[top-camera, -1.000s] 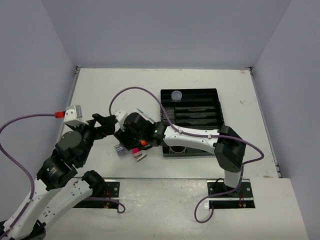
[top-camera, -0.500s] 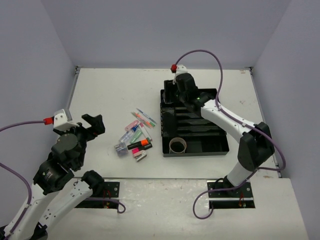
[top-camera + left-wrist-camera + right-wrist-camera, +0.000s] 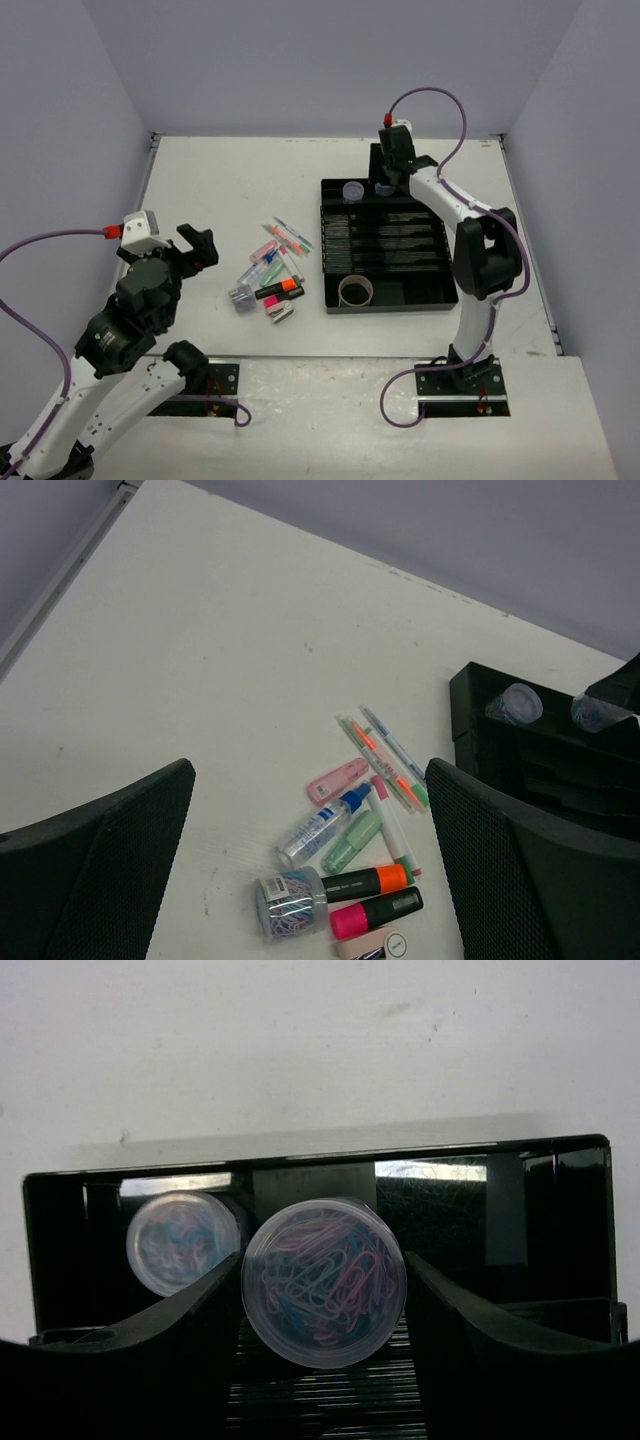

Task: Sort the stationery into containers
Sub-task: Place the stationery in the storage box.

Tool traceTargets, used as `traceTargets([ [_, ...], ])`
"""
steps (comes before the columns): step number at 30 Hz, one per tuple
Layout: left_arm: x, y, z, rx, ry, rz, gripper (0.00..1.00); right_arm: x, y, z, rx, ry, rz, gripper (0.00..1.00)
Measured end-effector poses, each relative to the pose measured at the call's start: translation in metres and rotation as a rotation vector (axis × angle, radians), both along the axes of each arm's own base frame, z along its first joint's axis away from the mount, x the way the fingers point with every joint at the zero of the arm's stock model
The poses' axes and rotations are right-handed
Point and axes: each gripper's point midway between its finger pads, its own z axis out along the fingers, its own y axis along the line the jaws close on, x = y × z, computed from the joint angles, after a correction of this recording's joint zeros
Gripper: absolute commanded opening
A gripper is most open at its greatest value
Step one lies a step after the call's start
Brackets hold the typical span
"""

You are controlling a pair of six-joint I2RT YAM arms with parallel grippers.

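Observation:
My right gripper [image 3: 384, 186] [image 3: 322, 1268] is shut on a clear tub of coloured paper clips [image 3: 323, 1295], over the far end of the black organiser tray [image 3: 447, 292] [image 3: 560, 1146]. A second clear tub [image 3: 353, 190] [image 3: 180, 1243] stands in that end section, just to its left. The tan tape roll [image 3: 354, 291] lies in the tray's near section. My left gripper [image 3: 197, 247] [image 3: 308, 776] hangs open to the left of the loose pile. That pile holds a third tub [image 3: 290, 905], orange [image 3: 365, 882] and pink [image 3: 375, 916] highlighters, a blue-capped bottle [image 3: 320, 826] and thin pens [image 3: 385, 760].
A pale green highlighter [image 3: 352, 841], a pink flat item [image 3: 337, 780] and a small white block [image 3: 375, 947] also lie in the pile. The tray's long middle slots [image 3: 385, 235] look dark. Grey walls close off the table [image 3: 220, 180] at the left, back and right.
My right arm swung from the pile across to the tray's far end, carrying the tub. The left arm stayed about where it was, its gripper still open.

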Motion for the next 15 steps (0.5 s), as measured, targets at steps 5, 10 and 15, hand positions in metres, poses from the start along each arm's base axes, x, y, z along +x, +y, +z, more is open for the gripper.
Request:
traceTargets([
  [5, 0.0, -0.002, 0.0, -0.002, 0.001, -0.009, 1.0, -0.004, -0.002, -0.024, -0.02, 0.062, 0.005, 0.44],
  [10, 0.0, -0.002, 0.0, -0.002, 0.001, -0.011, 1.0, -0.003, 0.001, -0.038, -0.025, 0.088, 0.022, 0.46],
  [15, 0.0, -0.002, 0.0, -0.002, 0.001, -0.011, 1.0, 0.001, 0.001, -0.036, -0.028, 0.084, 0.03, 0.48],
])
